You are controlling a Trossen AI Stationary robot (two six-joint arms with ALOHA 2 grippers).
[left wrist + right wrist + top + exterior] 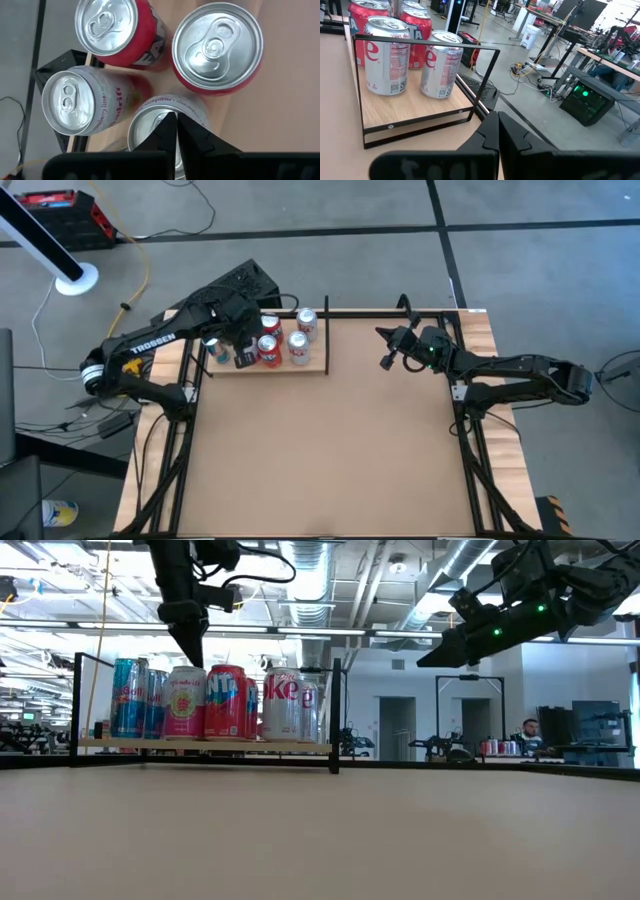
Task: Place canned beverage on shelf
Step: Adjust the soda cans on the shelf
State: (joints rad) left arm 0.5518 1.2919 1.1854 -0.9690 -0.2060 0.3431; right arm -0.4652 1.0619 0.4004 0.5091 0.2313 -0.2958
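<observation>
The shelf (312,368), a pale-wood panel with thin black rods, stands at the table's far left and bears several cans upright on their bases. Among them are blue ones (130,698), a pink-and-white one (185,700), a red one (226,700) and silver ones (385,55). My left gripper (190,658) is shut, holds nothing, and points down right over the top of a pale can (150,112). My right gripper (385,361) is shut and empty, up in the air to the right of the shelf. My left gripper's shut fingertips (172,122) stand at the top of the pale can (150,112), coming from above. The fingers themselves cover the spot, so I cannot tell whether they touch it. The can stands upright on the shelf.
Bare brown tabletop (320,450) spreads near and right of the shelf. Black frame rails (470,440) run along the table's sides. A black box (245,280) lies beyond the far edge. A person (528,735) sits far off in the room.
</observation>
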